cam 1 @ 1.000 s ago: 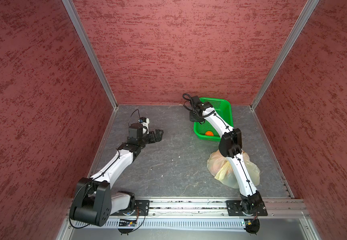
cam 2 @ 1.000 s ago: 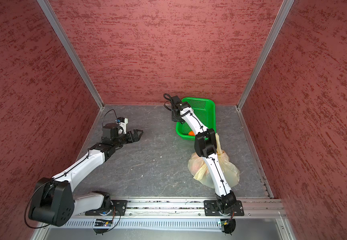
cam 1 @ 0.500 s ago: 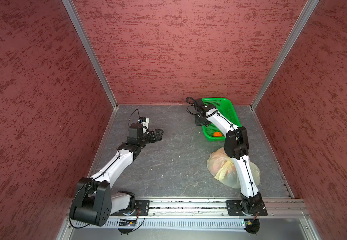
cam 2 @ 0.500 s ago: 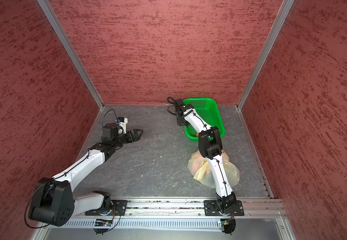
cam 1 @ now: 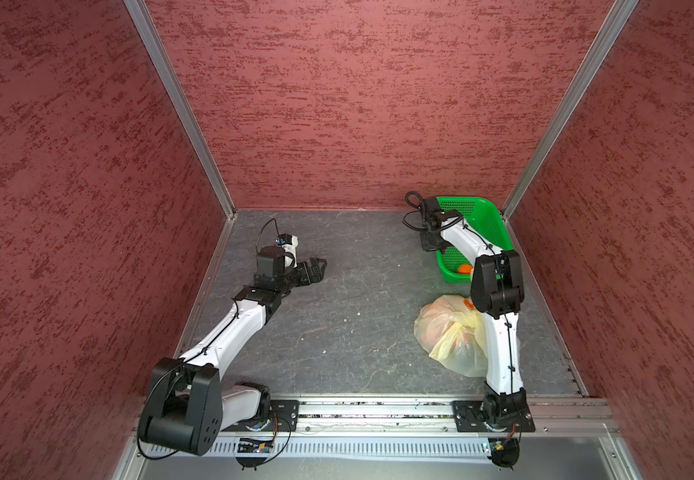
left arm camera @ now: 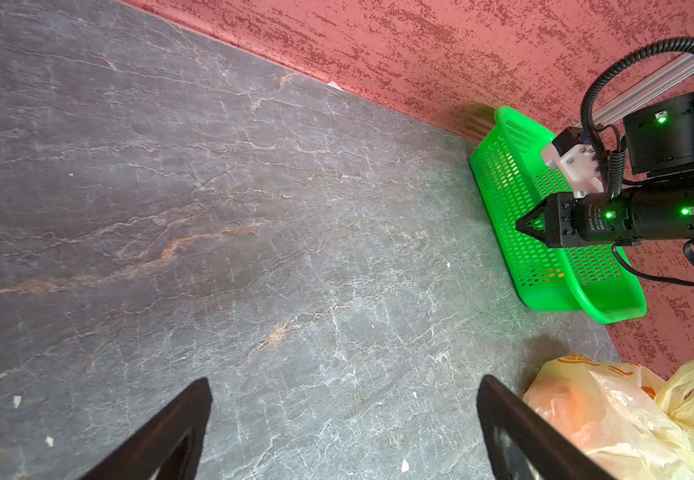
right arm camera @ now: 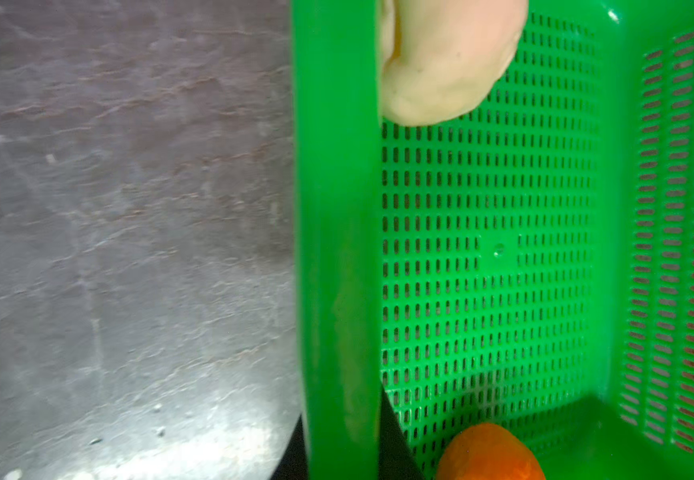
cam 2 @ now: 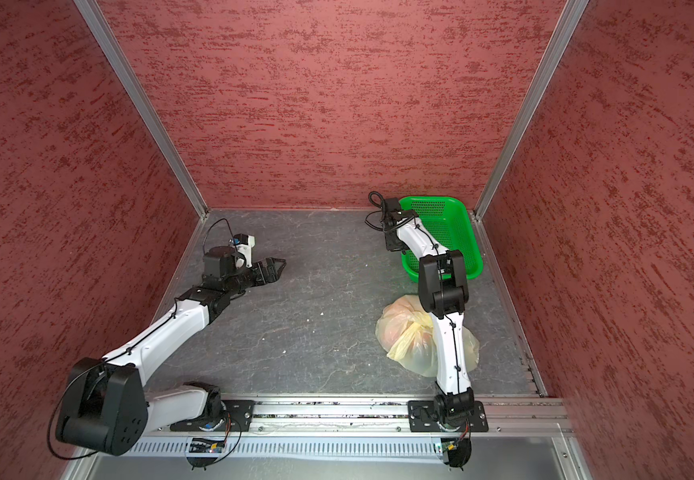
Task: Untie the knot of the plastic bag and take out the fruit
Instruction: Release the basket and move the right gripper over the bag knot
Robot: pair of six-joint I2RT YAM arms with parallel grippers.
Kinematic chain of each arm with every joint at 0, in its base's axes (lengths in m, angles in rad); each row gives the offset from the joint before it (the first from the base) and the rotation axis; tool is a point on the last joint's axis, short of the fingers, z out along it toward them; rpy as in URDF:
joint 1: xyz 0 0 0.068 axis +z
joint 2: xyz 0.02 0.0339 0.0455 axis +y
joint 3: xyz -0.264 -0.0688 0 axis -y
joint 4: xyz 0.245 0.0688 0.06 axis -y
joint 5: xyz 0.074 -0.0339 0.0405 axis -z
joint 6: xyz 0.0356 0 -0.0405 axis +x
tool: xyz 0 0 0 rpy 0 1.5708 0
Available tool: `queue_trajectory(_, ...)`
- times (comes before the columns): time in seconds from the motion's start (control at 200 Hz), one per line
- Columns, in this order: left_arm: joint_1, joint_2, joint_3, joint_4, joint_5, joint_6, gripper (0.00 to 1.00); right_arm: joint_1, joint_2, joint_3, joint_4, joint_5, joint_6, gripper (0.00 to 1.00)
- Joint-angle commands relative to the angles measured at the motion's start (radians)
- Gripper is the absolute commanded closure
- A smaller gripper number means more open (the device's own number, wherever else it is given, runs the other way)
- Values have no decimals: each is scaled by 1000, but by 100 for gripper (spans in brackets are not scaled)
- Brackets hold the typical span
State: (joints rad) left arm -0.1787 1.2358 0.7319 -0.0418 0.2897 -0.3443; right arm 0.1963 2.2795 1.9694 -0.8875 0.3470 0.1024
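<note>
Basket rim pinched by right fingers | left fingers spread | plastic bag print unreadable

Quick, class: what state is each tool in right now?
Left tool: open, holding nothing.
Right tool: closed on the rim of the green basket.

No legible text, brand or no. in any view. On plastic bag, orange print: creased, cut off by folds, not readable. On black motor housing of right arm, small white lettering: too small & blurred to read. Green indicator LEDs lit on same housing.
</note>
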Motion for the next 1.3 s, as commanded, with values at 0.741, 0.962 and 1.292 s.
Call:
queue_trajectory(0.741, -23, -19, 43, -41, -15, 20, 0, 31, -356, -73, -189, -167, 31, 25)
queue_trajectory(0.962, -61, -12, 38, -32, -36, 10, 0, 120, -580, -308, -345, -231, 126, 25)
queue_trajectory(1.292, -139, 15, 39, -21, -62, -5, 0, 243, -780, -668, -390, -233, 277, 26)
